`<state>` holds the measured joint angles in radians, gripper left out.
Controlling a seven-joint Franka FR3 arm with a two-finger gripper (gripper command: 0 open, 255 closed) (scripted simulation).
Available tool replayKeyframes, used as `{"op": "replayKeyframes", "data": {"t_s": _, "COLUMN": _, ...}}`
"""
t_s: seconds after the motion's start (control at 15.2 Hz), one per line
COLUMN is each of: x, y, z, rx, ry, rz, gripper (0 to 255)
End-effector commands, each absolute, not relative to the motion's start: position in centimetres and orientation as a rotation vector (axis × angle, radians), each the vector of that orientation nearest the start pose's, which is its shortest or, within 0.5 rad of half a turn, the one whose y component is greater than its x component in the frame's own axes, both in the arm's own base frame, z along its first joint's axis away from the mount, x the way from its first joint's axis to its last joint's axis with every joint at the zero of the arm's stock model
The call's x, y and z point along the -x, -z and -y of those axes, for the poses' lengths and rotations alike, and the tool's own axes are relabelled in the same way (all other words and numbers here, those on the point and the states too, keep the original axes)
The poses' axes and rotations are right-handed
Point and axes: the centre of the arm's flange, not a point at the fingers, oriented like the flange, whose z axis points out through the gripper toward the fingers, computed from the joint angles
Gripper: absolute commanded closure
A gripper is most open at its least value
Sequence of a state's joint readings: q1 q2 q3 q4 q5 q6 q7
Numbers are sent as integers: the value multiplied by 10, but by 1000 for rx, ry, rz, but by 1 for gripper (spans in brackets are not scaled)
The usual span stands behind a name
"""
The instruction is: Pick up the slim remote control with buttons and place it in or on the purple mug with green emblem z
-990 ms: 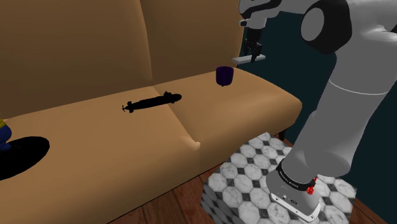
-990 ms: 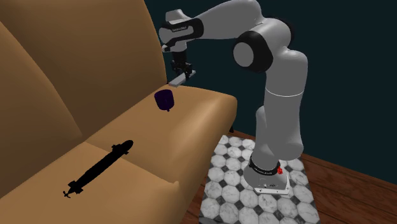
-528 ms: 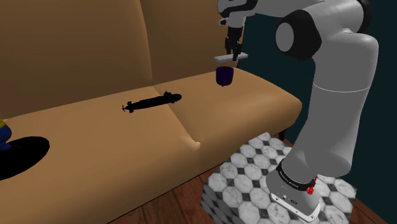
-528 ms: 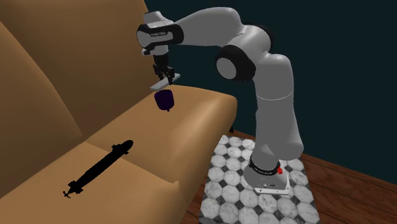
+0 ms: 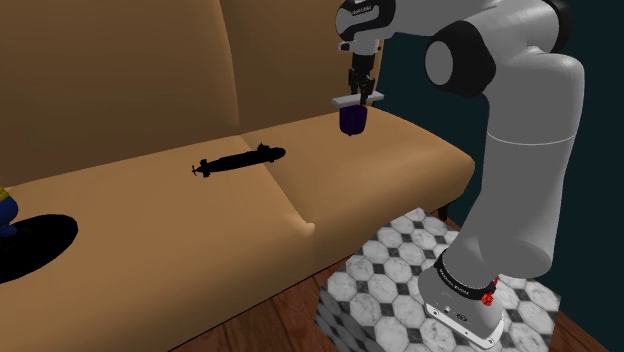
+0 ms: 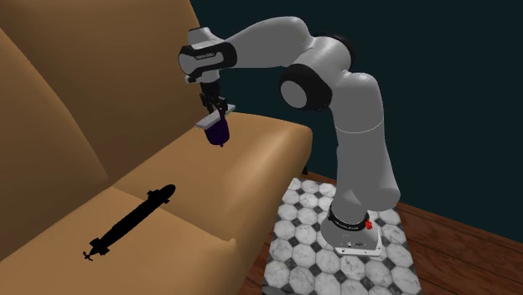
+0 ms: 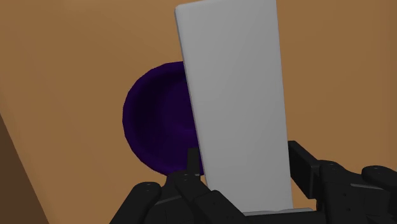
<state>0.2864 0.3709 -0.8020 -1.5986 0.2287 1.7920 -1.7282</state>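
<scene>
Remote control [image 7: 235, 95], drawn as a plain pale grey slab, sits clamped flat between the two black fingers of the gripper [image 5: 359, 88], its long end sticking out past the fingertips. Right under the hand stands the dark purple mug [image 7: 156, 133], mouth up, with the remote lying across part of its opening; whether the two touch cannot be told. The mug rests on the tan sofa [image 5: 380, 170] seat below the hand. Farther off along the seat lies a black submarine-shaped toy [image 5: 238, 159].
</scene>
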Motion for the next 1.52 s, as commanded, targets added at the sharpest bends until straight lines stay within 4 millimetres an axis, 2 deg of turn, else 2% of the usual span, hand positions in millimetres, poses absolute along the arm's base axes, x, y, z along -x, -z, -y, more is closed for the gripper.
{"op": "replayKeyframes", "data": {"t_s": 0.0, "x": -589, "y": -454, "z": 244, "rx": 2578, "ry": -101, "rz": 1728, "gripper": 255}}
{"op": "replayKeyframes", "data": {"t_s": 0.26, "x": -589, "y": -433, "z": 244, "rx": 2578, "ry": -101, "rz": 1728, "gripper": 255}}
{"op": "replayKeyframes", "data": {"t_s": 0.79, "x": -589, "y": -433, "z": 244, "rx": 2578, "ry": -101, "rz": 1728, "gripper": 255}}
{"op": "replayKeyframes", "data": {"t_s": 0.86, "x": -589, "y": -433, "z": 244, "rx": 2578, "ry": -101, "rz": 1728, "gripper": 0}}
{"op": "replayKeyframes", "data": {"t_s": 1.19, "x": -589, "y": -433, "z": 244, "rx": 2578, "ry": -101, "rz": 1728, "gripper": 0}}
{"op": "replayKeyframes", "data": {"t_s": 1.45, "x": -593, "y": -483, "z": 243, "rx": 2578, "ry": -101, "rz": 1728, "gripper": 0}}
